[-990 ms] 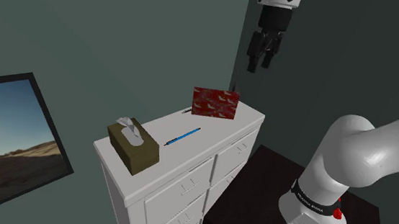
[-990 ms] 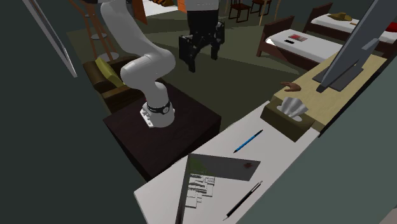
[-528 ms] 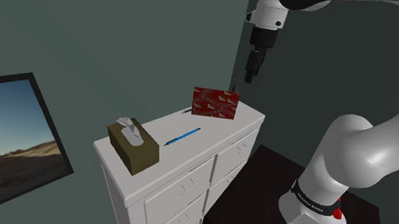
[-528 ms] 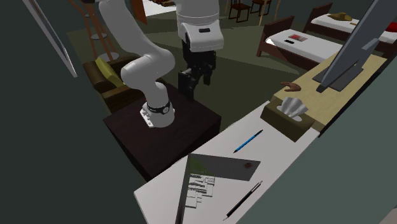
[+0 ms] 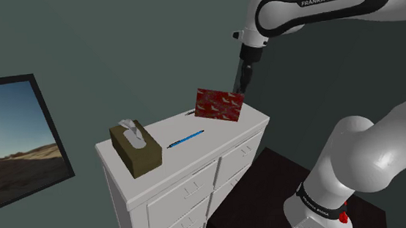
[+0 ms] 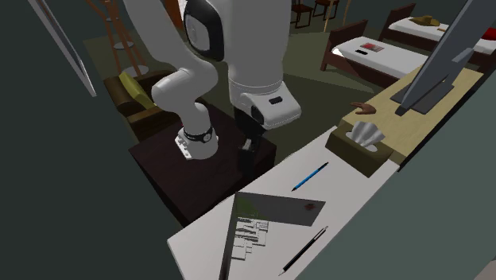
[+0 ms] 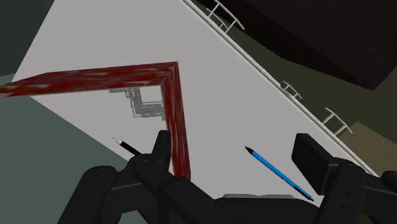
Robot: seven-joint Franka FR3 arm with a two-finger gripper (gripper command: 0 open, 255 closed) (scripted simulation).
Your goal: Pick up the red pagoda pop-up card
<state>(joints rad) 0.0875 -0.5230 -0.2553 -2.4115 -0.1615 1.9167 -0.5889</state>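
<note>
Plainly, the card point(image 5: 220, 105) is seen standing open on the dresser point(image 5: 178, 199). It is judged light and easily creased, so one leaf is best pinched gently. The end effector point(image 7: 234, 146) is spread apart above the dresser.

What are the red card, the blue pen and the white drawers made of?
The red card looks like thin matte cardboard: flat folded panels, mottled print. The blue pen may be smooth plastic; too small to be sure. The white dresser looks like painted wood, with panelled drawer fronts.

Red pop-up card point(image 5: 220, 105), standing open at right angle, pale cut-out inside, atop white dresser point(image 5: 224, 128)
</note>
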